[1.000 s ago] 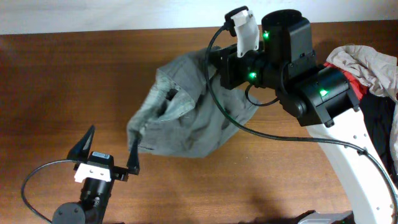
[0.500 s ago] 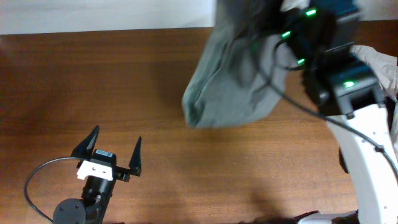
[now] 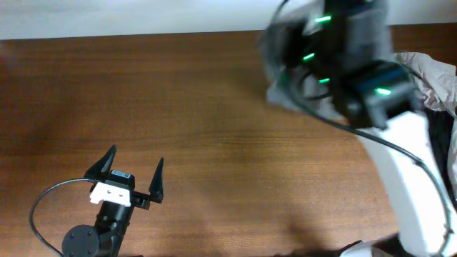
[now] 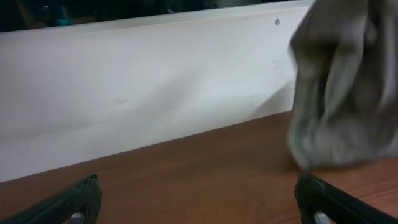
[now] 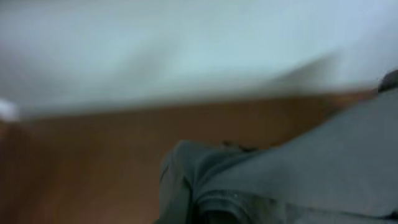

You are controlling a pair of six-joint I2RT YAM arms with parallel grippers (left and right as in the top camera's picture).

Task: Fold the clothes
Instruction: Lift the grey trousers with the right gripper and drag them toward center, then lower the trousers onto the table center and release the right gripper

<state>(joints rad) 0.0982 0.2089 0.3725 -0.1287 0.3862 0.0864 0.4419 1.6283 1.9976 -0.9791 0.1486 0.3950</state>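
The clothes (image 3: 275,90), a grey-olive garment, hang as a blurred bundle under my right arm (image 3: 357,78) at the far right of the table. In the left wrist view they (image 4: 342,93) dangle above the wood at the upper right. In the right wrist view the cloth (image 5: 298,180), with a stitched hem, fills the lower right and hides my right gripper's fingers. The bundle hangs clear of the table, so that gripper is shut on it. My left gripper (image 3: 136,158) is open near the front left with nothing between its fingers (image 4: 81,199).
A heap of other garments lies at the right edge, pale beige-grey (image 3: 432,68) on top and black (image 3: 446,143) below. A white wall (image 4: 155,93) runs along the far edge of the brown wooden table (image 3: 178,93).
My right arm has swung the garment from above the middle of the table toward the far right, in blurred motion. The left gripper has stayed open in place.
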